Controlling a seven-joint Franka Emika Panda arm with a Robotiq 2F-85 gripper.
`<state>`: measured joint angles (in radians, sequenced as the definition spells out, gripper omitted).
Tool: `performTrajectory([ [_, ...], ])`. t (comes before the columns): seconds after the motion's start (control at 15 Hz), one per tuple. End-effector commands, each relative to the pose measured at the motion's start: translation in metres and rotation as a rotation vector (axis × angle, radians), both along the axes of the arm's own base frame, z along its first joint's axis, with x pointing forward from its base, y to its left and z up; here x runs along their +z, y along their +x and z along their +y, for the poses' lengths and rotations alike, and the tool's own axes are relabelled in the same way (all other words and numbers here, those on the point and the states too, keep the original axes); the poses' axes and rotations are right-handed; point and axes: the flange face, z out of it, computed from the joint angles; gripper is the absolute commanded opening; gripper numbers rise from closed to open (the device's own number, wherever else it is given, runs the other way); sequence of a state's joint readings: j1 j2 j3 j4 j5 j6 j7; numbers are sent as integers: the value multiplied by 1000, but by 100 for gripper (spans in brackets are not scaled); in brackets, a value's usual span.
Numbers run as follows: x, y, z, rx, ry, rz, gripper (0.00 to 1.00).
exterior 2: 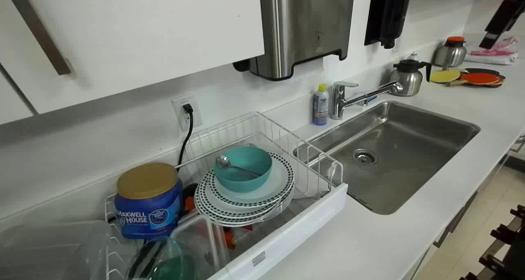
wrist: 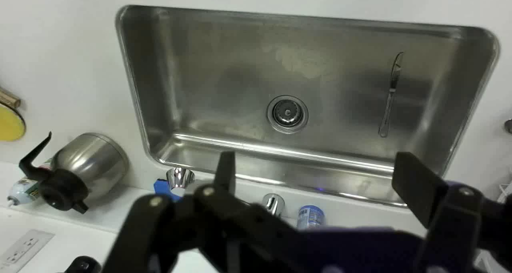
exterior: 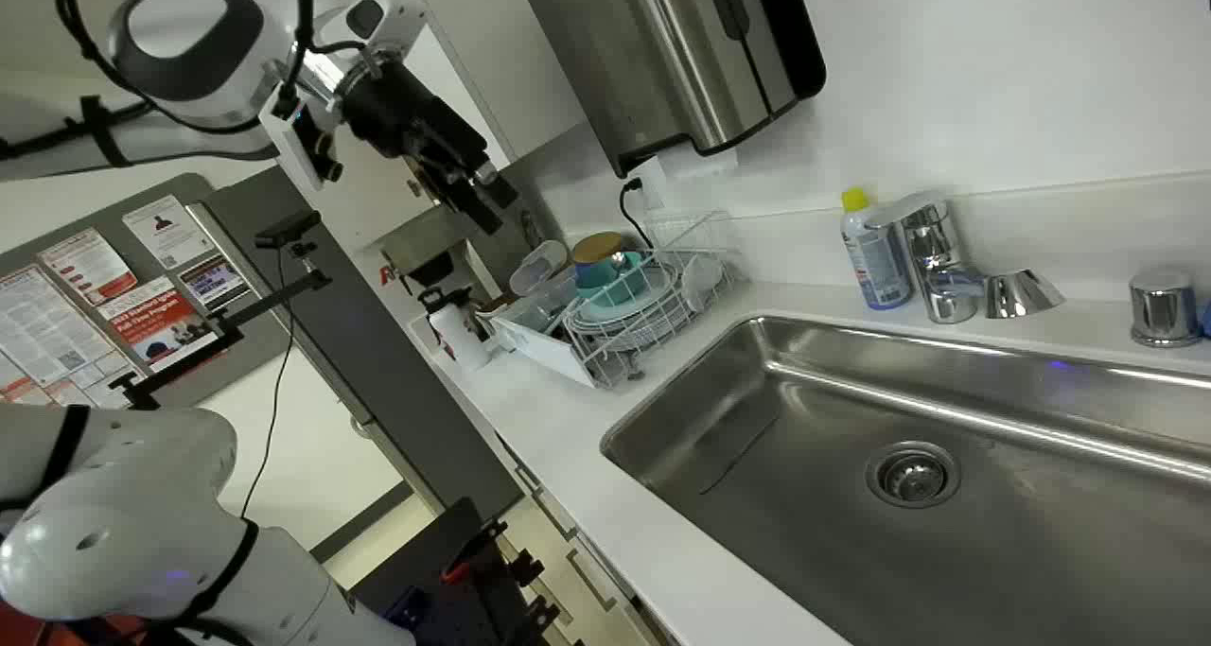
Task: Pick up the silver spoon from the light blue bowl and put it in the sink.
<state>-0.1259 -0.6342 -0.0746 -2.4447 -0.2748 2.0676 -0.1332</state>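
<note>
The silver spoon [exterior 2: 224, 162] lies in the light blue bowl [exterior 2: 243, 185], its head on the rim and its handle down inside. The bowl sits on stacked plates in the dish rack. The bowl [exterior: 613, 291] also shows in an exterior view. Spoon and bowl are out of the wrist view. The sink [wrist: 224, 65] fills much of the wrist view and shows in both exterior views [exterior: 814, 514] [exterior 2: 418, 149]. My gripper [wrist: 314, 161] is open and empty, high above the counter and apart from the bowl; it also shows in both exterior views [exterior: 497, 205] [exterior 2: 489, 40].
A knife [wrist: 392, 91] lies in the sink. The faucet [exterior 2: 338, 101] and a spray can [exterior 2: 320, 105] stand behind it. The white wire rack [exterior 2: 303, 161] also holds a coffee tub [exterior 2: 147, 206] and clear containers. A towel dispenser [exterior: 672, 55] hangs above. A thermos [wrist: 90, 161] stands beside the sink.
</note>
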Motion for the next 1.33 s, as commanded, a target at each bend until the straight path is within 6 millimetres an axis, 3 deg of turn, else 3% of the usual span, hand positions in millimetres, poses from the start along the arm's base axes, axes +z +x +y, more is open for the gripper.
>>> performTrajectory([
  [0.0, 1, 0, 0, 0, 0, 1, 100],
  [0.73, -1, 2, 6, 6, -6, -1, 100],
  [1.0, -8, 12, 57, 53, 7, 7, 100],
  [1.27, -20, 22, 126, 1, 86, -15, 100],
])
